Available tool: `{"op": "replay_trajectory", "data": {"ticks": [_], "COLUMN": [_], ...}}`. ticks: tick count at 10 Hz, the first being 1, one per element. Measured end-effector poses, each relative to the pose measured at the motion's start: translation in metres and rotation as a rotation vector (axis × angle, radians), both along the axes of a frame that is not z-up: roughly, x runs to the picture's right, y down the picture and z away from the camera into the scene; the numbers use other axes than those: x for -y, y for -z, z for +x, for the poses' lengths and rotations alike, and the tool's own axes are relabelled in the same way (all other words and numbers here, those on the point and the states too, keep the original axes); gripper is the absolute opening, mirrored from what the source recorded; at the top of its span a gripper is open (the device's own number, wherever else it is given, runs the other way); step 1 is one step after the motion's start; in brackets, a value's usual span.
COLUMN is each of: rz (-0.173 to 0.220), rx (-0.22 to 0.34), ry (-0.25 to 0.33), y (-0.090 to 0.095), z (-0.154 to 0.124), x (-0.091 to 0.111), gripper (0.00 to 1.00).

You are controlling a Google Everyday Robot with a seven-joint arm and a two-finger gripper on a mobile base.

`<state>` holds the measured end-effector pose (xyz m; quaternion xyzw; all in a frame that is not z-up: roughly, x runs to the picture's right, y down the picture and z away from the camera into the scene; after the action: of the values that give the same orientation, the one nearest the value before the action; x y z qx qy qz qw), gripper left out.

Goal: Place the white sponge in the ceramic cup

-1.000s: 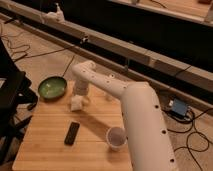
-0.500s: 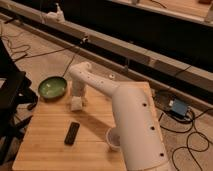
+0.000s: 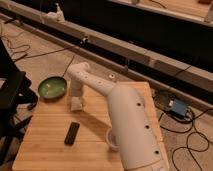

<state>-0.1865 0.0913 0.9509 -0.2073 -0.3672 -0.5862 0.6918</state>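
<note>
The white sponge [image 3: 76,105] lies on the wooden table [image 3: 45,150] just right of the green bowl. My gripper [image 3: 76,98] points straight down onto the sponge, and its open fingers reach down around it. The ceramic cup [image 3: 112,140] stands near the table's front. My white arm [image 3: 125,115] hides its right side as it sweeps from the lower right up and over to the sponge.
A green bowl [image 3: 52,87] sits at the table's back left corner. A black remote [image 3: 72,133] lies on the front left part of the table. A black chair [image 3: 10,95] stands to the left, and cables and a blue box [image 3: 177,107] lie on the floor to the right.
The gripper has sunk a little around the sponge. The arm's thick lower part has swung nearer and covers more of the cup.
</note>
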Motion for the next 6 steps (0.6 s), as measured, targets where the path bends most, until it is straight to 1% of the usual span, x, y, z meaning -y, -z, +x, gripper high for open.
{"op": "replay_trajectory", "data": {"ticks": [2, 4, 5, 6], "rz": [0.007, 0.03, 0.038, 0.051], "rx": [0.007, 0.01, 0.011, 0.007], "ry": [-0.004, -0.004, -0.01, -0.022], "y": [-0.001, 0.002, 0.006, 0.013], "z": [0.001, 0.001, 0.002, 0.006], "x": [0.003, 0.014, 0.02, 0.03], "gripper": [0.21, 0.03, 0.0, 0.0]}}
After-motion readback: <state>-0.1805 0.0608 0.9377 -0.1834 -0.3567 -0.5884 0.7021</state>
